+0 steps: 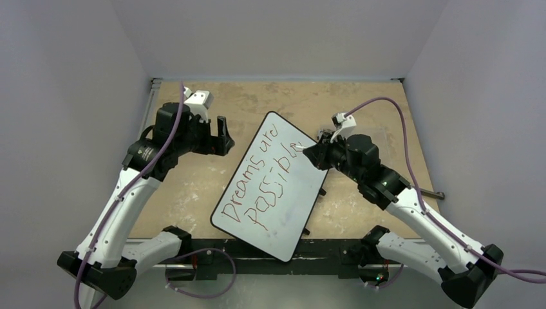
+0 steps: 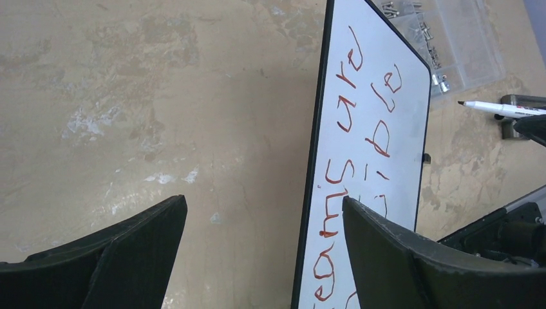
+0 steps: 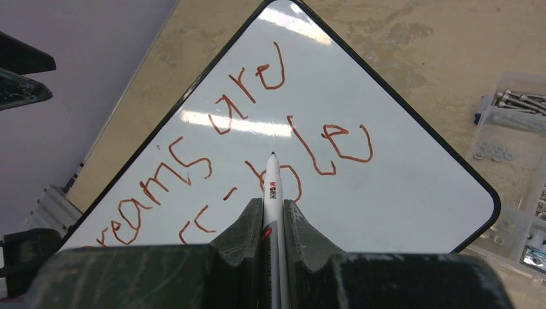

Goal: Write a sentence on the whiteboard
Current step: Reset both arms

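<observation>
The whiteboard (image 1: pixel 273 187) lies tilted on the table, with "Dreams are possible" written on it in red. It also shows in the left wrist view (image 2: pixel 376 148) and the right wrist view (image 3: pixel 386 187). My right gripper (image 1: pixel 313 153) is shut on a white marker (image 3: pixel 272 187) at the board's right edge. The marker's tip points over the board near the letters "ble". The marker also shows in the left wrist view (image 2: pixel 499 107). My left gripper (image 1: pixel 223 138) is open and empty, left of the board's upper edge.
A clear compartment box (image 2: pixel 444 38) with screws and small parts sits beside the board's far right corner; it also shows in the right wrist view (image 3: pixel 515 122). A small dark object (image 1: pixel 440 194) lies at the table's right edge. Bare table lies left of the board.
</observation>
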`<state>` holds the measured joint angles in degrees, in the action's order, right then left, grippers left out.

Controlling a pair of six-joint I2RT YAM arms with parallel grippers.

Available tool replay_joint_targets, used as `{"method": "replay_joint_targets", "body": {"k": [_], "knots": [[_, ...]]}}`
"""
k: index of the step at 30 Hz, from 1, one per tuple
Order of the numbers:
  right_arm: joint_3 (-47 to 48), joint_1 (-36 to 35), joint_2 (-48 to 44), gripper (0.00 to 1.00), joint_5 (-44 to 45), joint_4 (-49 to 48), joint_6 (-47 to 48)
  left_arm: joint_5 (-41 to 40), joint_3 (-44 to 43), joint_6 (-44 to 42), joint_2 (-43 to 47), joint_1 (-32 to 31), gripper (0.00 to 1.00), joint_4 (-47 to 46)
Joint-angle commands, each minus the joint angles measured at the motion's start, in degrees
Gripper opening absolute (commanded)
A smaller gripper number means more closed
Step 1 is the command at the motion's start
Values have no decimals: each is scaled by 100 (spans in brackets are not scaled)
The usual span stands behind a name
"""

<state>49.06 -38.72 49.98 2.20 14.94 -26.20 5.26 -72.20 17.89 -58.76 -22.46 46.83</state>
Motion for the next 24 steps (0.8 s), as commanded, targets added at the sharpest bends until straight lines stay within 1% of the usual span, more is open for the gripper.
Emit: {"method": "replay_joint_targets", "body": {"k": [1, 4, 7, 12, 15, 19, 24], "knots": [[222, 1, 276, 0, 260, -110, -149, 221, -345, -509, -151, 58, 90, 241], [168, 1, 243, 0, 233, -266, -304, 197, -220, -510, -21, 66, 91, 157], [39, -2, 136, 0, 345, -308, -513, -23, -79, -543, 115, 61, 91, 162], [-36, 0, 22, 0, 603, 3, -700, -344, 154, -567, 280, 67, 91, 226], [-37, -4, -8, 0, 645, 287, -740, -208, 236, -559, 278, 58, 91, 220], [-120, -4, -235, 0, 792, 537, -861, 173, 338, -566, 345, 59, 90, 84], [-190, -4, -436, 0, 1219, 717, -971, 237, 389, -629, 316, -59, 89, 15]]}}
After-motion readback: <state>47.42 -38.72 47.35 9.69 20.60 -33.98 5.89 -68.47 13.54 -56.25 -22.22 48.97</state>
